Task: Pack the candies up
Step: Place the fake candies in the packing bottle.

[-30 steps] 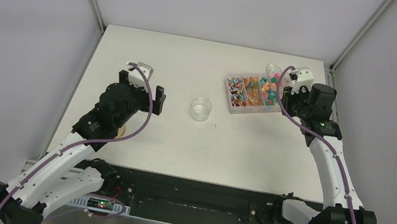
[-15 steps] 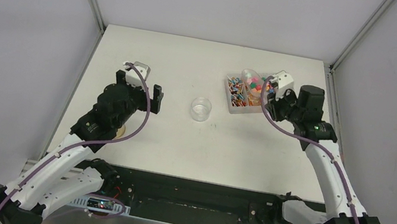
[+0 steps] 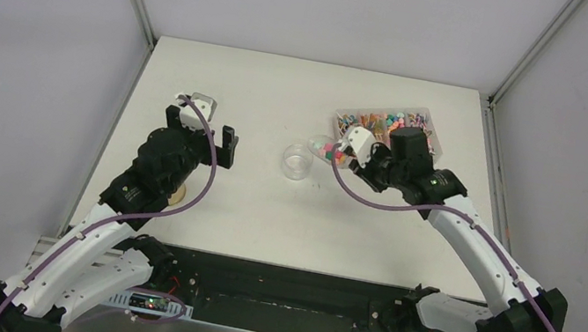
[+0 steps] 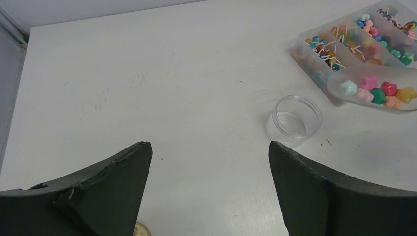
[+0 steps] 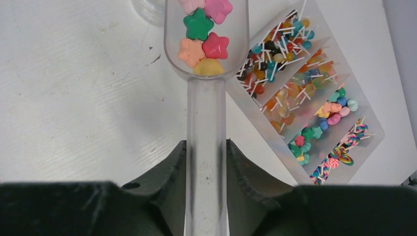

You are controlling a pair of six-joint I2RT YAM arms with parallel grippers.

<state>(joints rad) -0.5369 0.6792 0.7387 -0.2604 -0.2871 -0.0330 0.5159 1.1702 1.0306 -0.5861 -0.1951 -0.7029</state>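
While left tool gapes wide, right tool clamps clear plastic scoop holding glossy star-shaped candies.

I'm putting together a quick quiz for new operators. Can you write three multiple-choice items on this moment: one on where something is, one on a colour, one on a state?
1. Where is the loaded bowl of the scoop?
A. right beside the jar, on the side toward the tray
B. deep inside the tray
C. far from both jar and tray

2. What colour is the cable running along the arms?
A. yellow
B. purple
C. white

3. How is the left hand?
A. shut on the jar
B. shut on the scoop
C. open and empty

Answers:
1 A: the left wrist view shows the bowl with its candies next to the jar, while the right hand grips the handle.
2 B: the top view shows purple cables.
3 C: its fingers stand wide apart with nothing between them.
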